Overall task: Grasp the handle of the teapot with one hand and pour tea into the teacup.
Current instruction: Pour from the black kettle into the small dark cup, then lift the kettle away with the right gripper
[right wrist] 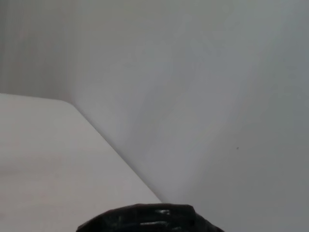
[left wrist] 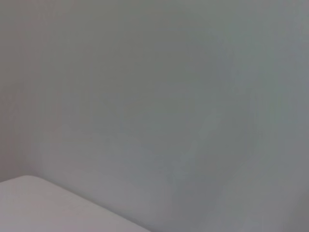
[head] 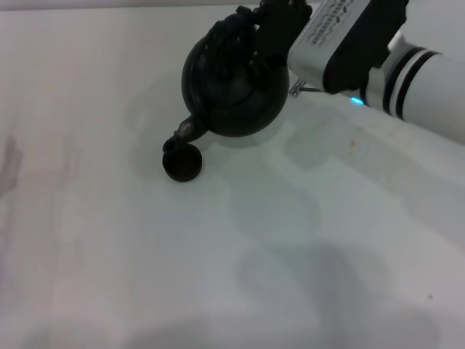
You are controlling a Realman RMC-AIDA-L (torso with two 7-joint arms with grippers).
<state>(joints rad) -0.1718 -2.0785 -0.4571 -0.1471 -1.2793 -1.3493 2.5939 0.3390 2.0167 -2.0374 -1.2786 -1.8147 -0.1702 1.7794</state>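
- The right gripper (head: 272,22) has its fingers pinching the handle (head: 240,33) at the top of the teapot, at the far side of the counter; the fingers themselves merge with the dark handle, so their exact gap is hard to make out.
- Behind them the white and grey right arm (head: 414,80) runs off toward the right edge of the head view.
- The teapot (head: 234,83) hangs from that grip, tilted, with its spout (head: 184,131) pointing down and toward the robot's left.
- The teacup (head: 182,161) stands on the white counter (head: 290,254) directly under the spout tip, which sits just above its rim.
- In the right wrist view only a dark ribbed piece of the handle (right wrist: 149,220) shows.
- The left gripper is out of sight; its wrist camera shows only a plain pale surface.
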